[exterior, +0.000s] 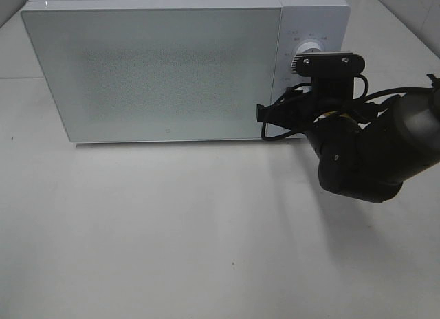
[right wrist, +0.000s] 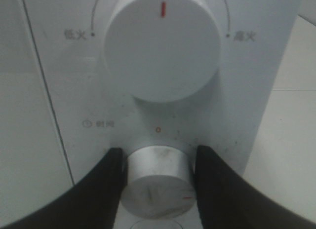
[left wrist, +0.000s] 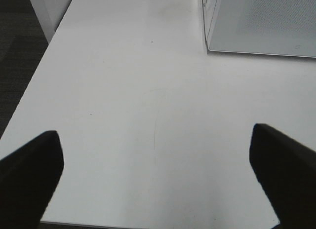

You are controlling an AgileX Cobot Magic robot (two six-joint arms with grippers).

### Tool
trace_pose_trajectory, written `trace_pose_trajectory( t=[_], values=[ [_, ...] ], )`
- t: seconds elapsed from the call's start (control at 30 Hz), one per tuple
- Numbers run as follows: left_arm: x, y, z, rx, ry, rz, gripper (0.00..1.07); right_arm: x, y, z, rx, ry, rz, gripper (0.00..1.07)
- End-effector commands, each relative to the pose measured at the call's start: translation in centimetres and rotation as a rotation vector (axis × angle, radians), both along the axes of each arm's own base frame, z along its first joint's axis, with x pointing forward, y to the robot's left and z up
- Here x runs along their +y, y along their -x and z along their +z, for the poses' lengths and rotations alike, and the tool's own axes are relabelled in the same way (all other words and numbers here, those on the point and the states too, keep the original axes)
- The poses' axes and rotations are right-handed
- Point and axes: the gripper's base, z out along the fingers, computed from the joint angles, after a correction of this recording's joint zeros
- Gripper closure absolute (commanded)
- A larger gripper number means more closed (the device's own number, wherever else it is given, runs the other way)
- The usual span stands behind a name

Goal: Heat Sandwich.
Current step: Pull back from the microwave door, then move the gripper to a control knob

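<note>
Nearest, the left gripper (left wrist: 155, 140) hangs over the white table (left wrist: 148, 66), jaws spread wide, nothing between them. Further in, the right gripper (right wrist: 159, 160) clamps both black fingers on the silver timer knob (right wrist: 157, 182), just below the white power dial (right wrist: 163, 46). Behind, the white microwave (exterior: 158, 71) has its frosted door shut; the sandwich shows in no view, so its place cannot be told.

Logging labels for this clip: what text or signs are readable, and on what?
"低火": control panel, beside the white knob.
"高火": same panel, that knob's other side.
Red line: pointer on the white knob.
Clock sign with two characters, near the silver knob: too blurred.
Door mark and dial markings, exterior view: too small.
</note>
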Motion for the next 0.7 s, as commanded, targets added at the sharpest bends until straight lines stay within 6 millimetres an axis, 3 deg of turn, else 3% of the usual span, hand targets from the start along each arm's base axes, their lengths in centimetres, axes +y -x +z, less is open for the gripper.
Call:
trace_pose_trajectory(
  t=[0.03, 0.7],
  values=[
    [-0.03, 0.22, 0.08, -0.029, 0.004, -0.007, 0.09, -0.02, -0.09, 0.57, -0.016, -0.070, -0.012, 0.98],
    [-0.03, 0.22, 0.08, -0.029, 0.004, -0.007, 0.09, -0.52, -0.08, 0.60, -0.037, -0.740, -0.231, 0.97]
  ],
)
